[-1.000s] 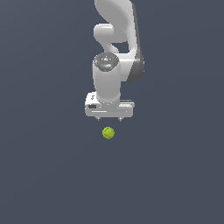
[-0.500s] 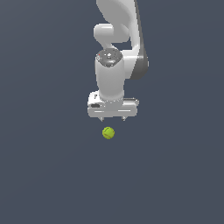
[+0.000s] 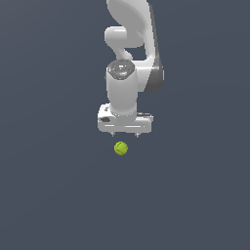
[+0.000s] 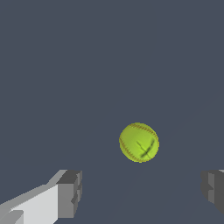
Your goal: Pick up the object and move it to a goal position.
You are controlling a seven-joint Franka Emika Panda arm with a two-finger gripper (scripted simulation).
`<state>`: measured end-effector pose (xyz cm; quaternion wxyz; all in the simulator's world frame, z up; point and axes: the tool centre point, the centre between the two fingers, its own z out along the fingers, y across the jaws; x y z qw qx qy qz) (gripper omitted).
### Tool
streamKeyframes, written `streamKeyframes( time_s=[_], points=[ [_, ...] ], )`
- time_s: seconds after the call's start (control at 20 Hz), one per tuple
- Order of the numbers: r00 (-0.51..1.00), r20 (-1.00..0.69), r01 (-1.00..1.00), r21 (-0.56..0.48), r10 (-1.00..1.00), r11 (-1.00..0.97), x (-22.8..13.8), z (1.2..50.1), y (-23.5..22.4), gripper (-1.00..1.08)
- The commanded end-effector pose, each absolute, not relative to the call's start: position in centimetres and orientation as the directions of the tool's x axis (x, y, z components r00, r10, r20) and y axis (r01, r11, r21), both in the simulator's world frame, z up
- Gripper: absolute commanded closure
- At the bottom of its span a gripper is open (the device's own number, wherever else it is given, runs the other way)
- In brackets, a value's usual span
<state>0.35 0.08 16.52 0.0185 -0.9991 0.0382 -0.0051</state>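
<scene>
The task looks barely begun: the ball (image 3: 121, 148) lies on the dark grey floor (image 3: 49, 195), ungrasped, just below the gripper (image 3: 125, 135) in the exterior view. The gripper is spread wide and holds nothing; in the wrist view its fingertips (image 4: 70, 192) stand well apart, with the ball beyond the gap between them (slightly off centre). Descending, grasping and carrying to the goal all remain. No containers or goal marker are visible

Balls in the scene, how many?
1. The yellow-green ball lies on the dark floor, just below the end effector in the exterior view; the wrist view shows it ahead of the open fingers, untouched. None seems hidden.
</scene>
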Motion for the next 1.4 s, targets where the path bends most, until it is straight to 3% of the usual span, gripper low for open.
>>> streamKeyframes(
  time_s=[0.0,0.75,1.35],
  points=[
    [0.993,0.006,-0.115,-0.035,-0.116,-0.993,0.3,15.9,-0.1,-0.92],
    [0.9,-0.002,-0.437,-0.009,-0.437,-0.9,-0.1,10.5,-1.6,-0.92],
    [0.86,-0.001,-0.509,0.0,-0.509,-0.86,-0.3,9.2,-2.0,-0.92]
  ],
)
